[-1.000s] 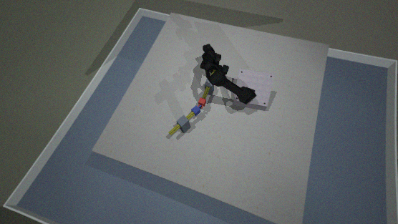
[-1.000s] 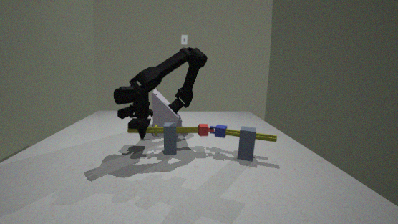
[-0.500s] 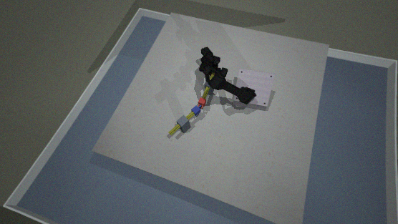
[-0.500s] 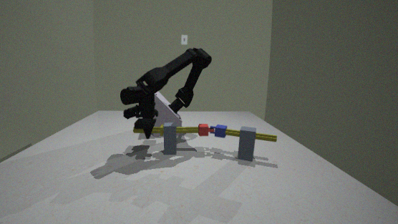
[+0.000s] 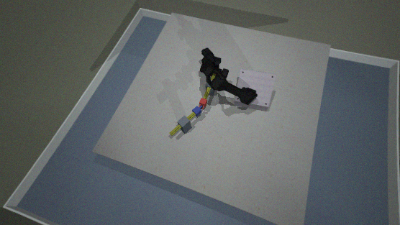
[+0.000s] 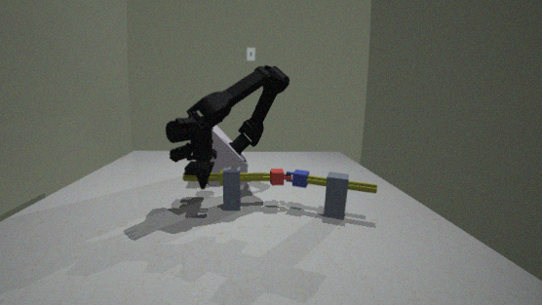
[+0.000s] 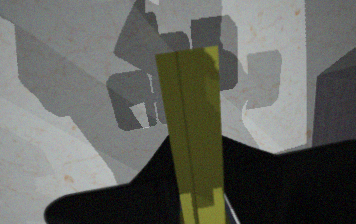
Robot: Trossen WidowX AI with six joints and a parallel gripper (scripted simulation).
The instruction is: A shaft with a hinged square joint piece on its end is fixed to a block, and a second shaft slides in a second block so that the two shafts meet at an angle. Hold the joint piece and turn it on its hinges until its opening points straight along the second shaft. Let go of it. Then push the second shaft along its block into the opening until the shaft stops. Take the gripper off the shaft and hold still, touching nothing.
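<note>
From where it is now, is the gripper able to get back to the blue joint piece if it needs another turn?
Probably yes, but not at once. The gripper is shut on the yellow shaft at its far end, beyond the near grey block. The blue joint piece is open from above; it must release and lift over first.
</note>
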